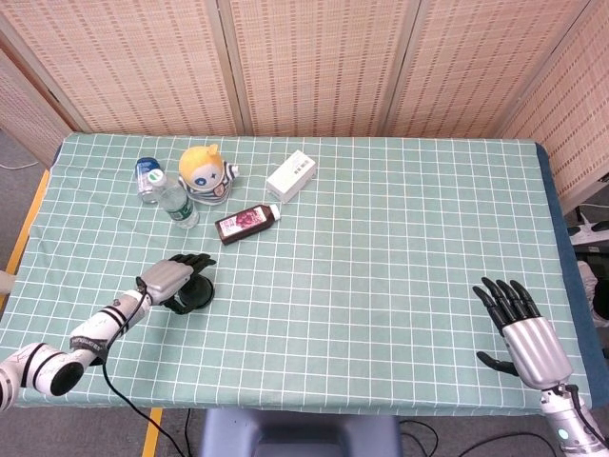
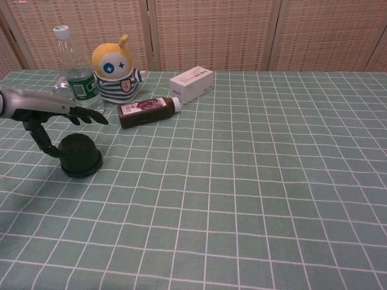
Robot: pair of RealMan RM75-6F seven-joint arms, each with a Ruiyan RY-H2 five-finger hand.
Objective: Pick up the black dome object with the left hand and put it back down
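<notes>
Left hand (image 1: 176, 279) is positioned over the black dome object (image 2: 79, 154), which sits on the green checked surface (image 1: 381, 248) near its left front part, well in front of the clear water bottle (image 2: 77, 75). In the chest view the fingers (image 2: 84, 115) are extended flat above the dome's crown, apart from it, while the thumb reaches down at the dome's left flank; whether it touches cannot be told. The hand is spread and has hold of nothing; the dome rests flat on its base and is not lifted. Judgement: the reach is still under way and the closing of the grasp is the next step. The dome appears rigid, matte and small, with a rounded top above a wider flared rim; it is likely light. The curved crown offers little purchase and may slip out of a shallow pinch, so hold is best taken low on the sides, just above the rim, thumb opposed to fingers. Behind the dome stand the bottle and a yellow-headed toy figure (image 1: 206, 171), close together. To their right a dark bottle (image 1: 246, 224) lies on its side, and a white box (image 1: 291, 177) lies just behind it; all are well apart from the dome and should not obstruct the lift. Right hand (image 1: 521, 328) hovers over the far right front edge of the surface, fingers spread, holding nothing, well away from every object
</notes>
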